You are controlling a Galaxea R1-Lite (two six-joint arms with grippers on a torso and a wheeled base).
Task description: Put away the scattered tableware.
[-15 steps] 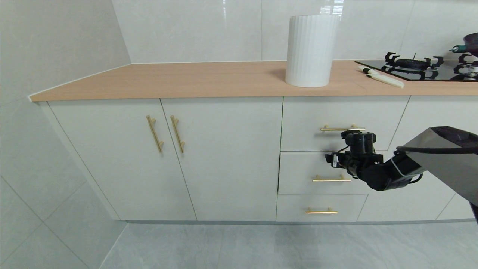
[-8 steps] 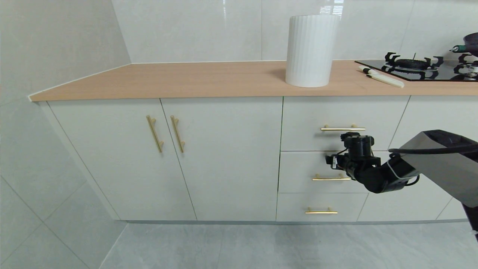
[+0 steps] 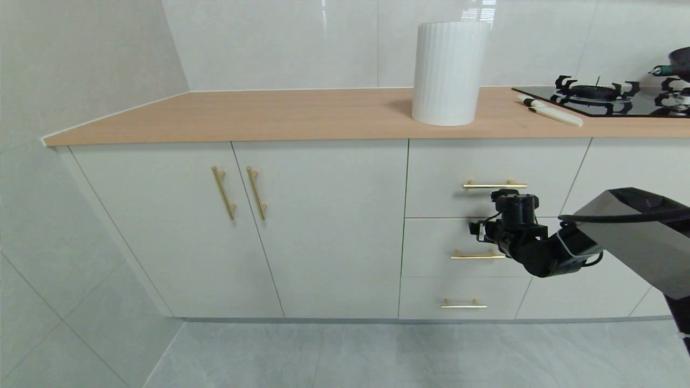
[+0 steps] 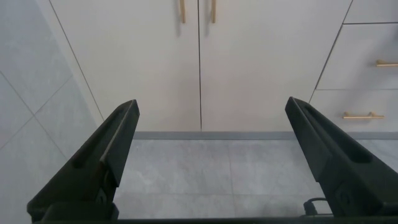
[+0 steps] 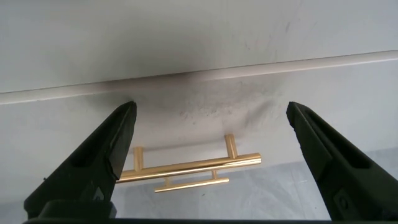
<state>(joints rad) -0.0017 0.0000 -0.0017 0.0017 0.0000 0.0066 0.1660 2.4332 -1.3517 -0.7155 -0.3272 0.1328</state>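
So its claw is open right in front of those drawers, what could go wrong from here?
The right gripper is open, but the middle drawer's gold handle sits below it, not between its fingers. Closing now would probably catch nothing, and pushing forward could scrape the drawer front. The handle is also a thin, shiny bar, so a shallow grip might slip off when it pulls.

Right arm: extended forward, low. Right gripper: jaws spread wide. Left gripper: jaws spread wide, pointing level.
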